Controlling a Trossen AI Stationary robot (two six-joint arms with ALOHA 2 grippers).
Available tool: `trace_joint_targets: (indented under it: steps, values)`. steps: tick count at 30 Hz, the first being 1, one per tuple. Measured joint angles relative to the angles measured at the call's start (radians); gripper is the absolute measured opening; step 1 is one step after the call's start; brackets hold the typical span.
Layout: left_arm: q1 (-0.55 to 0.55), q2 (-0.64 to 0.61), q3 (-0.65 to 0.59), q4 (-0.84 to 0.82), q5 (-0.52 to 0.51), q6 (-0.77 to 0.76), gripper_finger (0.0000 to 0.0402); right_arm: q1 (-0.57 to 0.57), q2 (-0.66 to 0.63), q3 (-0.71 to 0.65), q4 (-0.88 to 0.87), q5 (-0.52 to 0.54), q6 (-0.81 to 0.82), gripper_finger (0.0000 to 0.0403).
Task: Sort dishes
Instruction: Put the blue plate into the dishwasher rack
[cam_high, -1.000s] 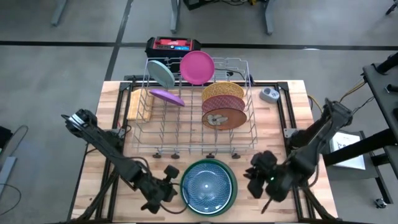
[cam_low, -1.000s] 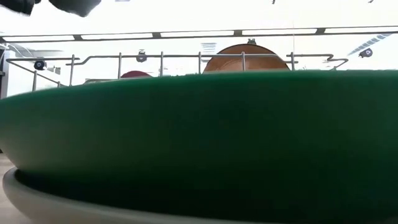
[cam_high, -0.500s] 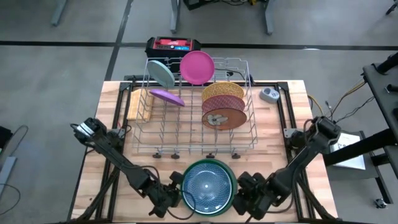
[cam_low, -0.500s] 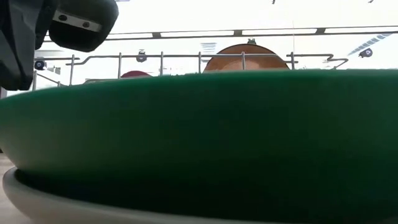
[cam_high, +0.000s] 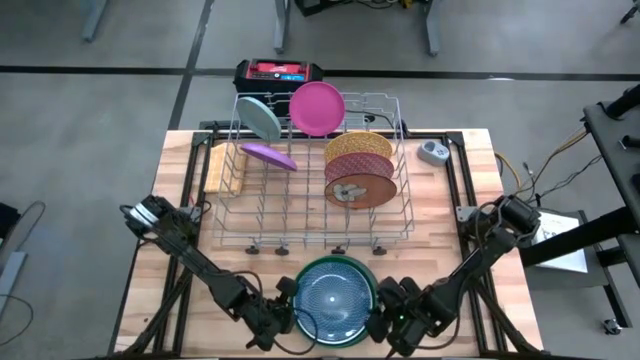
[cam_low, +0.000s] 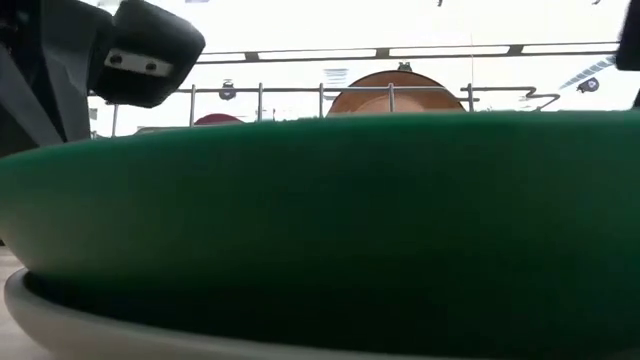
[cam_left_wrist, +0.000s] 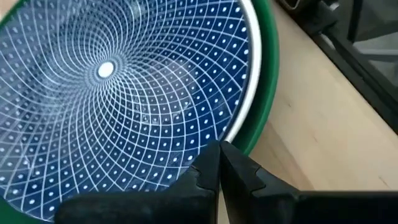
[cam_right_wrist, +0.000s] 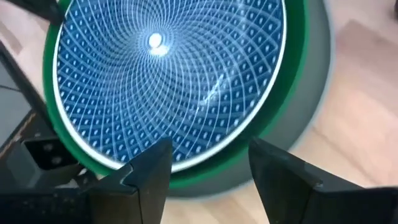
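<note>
So there's a stack of plates at the near edge of the wooden table (cam_high: 180, 200), right in front of the wire dish rack (cam_high: 315, 180). On top is the blue patterned plate (cam_high: 333, 302), sitting in a green plate (cam_high: 372, 278), and in the low view a pale plate (cam_low: 60, 320) peeks out under the green one.

Both grippers are down at that stack, one per side. The left gripper (cam_high: 283, 305) is at the stack's left rim. In its wrist view the two fingers are pinched together with basically no gap, and the tips sit right at the edge of the blue plate where it meets the green rim. It's gripping the blue plate: the rim runs in between the tips.

The right gripper (cam_high: 383, 315) is at the stack's right rim. Its fingers (cam_right_wrist: 149, 171) are spread wide apart, and in its wrist view the near rim of the stack lies in the gap between them. Can't tell if they touch the rim.

In the rack: a pink plate (cam_high: 317, 107) and a pale blue plate (cam_high: 260, 118) standing at the back, a purple plate (cam_high: 268, 155) tilted on the left, and yellow (cam_high: 357, 145), maroon (cam_high: 359, 167) and brown (cam_high: 358, 190) patterned plates lined up on the right.
</note>
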Motion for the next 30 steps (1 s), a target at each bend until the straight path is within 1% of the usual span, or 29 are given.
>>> trace_joint_targets:
  steps: [5,14,26,30]
  values:
    - [0.0,0.017,0.002,0.013,-0.01,-0.029,0.0,-0.018,0.0,-0.002,-0.001,0.036,-0.031,0.0202]
    - [0.0,0.021,0.002,0.027,-0.012,-0.042,0.0,-0.057,0.0,-0.021,-0.001,0.038,-0.078,0.0206]
    - [0.001,0.023,0.0,0.036,-0.036,-0.038,0.0,-0.06,0.0,-0.1,0.023,0.032,-0.041,0.0212]
    - [0.005,0.023,-0.012,0.07,-0.037,-0.036,0.0,-0.06,0.0,-0.12,0.068,0.039,-0.043,0.0212]
